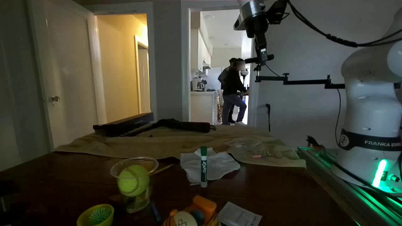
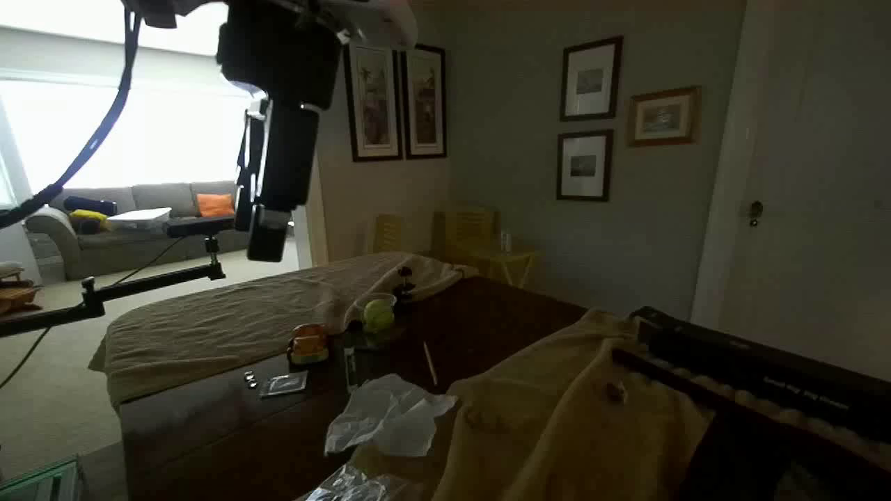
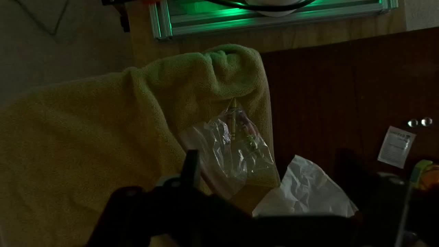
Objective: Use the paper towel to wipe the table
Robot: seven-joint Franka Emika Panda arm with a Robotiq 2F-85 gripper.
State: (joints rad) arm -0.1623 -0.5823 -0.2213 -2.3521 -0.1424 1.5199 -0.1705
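Light is poor in the wrist view; the gripper (image 3: 269,152) is recorded with its fingers (image 3: 190,168) spread wide, one of them barely distinguished against dark surroundings; in both exterior views it is held well above the table (image 1: 282,194). The crumpled paper towel (image 3: 310,188) is located on the table, just beside a beige cloth (image 3: 103,137); overlap of their edges cannot be determined, and the towel's lower part in the wrist view is covered by the gripper. In an exterior view a strip of it is masked by an upright green-capped marker (image 1: 203,168), and an orange toy (image 1: 204,204) and a white packet (image 1: 237,214) are cut off at the near edge. A tennis ball (image 1: 134,180) is held in a clear cup (image 1: 138,205), behind which a thin tan stick (image 1: 165,169) is partly hidden. Green bristles (image 1: 100,216) are contained in a cropped yellow bowl (image 1: 82,216). Crayons (image 3: 233,120) are seen through a creased clear bag (image 3: 217,147) laid on the cloth; their number is obscured by glare. The table is dark brown, faintly glossy. In the room, a grey sofa (image 2: 163,198) is backlit at far left, and two overlapping figures (image 1: 234,91) are framed by a doorway (image 1: 185,62), one face blurred.
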